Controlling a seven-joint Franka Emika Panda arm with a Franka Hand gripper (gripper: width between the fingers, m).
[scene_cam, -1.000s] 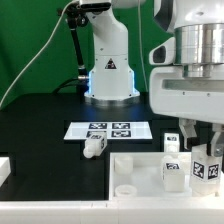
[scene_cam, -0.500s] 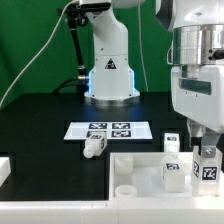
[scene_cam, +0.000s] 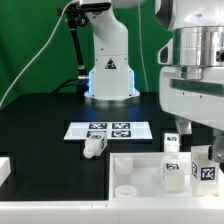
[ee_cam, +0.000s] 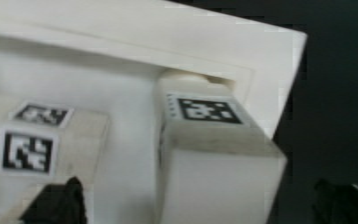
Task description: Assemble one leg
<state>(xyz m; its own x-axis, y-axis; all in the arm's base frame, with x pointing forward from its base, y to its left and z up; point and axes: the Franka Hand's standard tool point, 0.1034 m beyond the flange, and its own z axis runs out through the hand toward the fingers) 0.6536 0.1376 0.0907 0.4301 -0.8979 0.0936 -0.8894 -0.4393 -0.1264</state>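
My gripper [scene_cam: 201,148] hangs over the exterior view's right end of the large white slab [scene_cam: 130,176]. Its fingers are open and straddle an upright white leg [scene_cam: 207,171] with tags. In the wrist view this leg [ee_cam: 211,140] stands between the two dark fingertips [ee_cam: 60,200] with a gap on each side, and my gripper [ee_cam: 202,205] is not closed on it. A second leg [scene_cam: 172,170] stands beside it on the slab and also shows in the wrist view [ee_cam: 48,140]. A third leg [scene_cam: 172,143] stands just behind, and another [scene_cam: 93,146] lies on the black table.
The marker board [scene_cam: 108,130] lies mid-table in front of the robot base [scene_cam: 108,70]. A white part [scene_cam: 4,168] sits at the exterior view's left edge. The slab's edge [ee_cam: 247,45] borders black table.
My gripper turned a little in place. The legs and the slab have stayed where they were.
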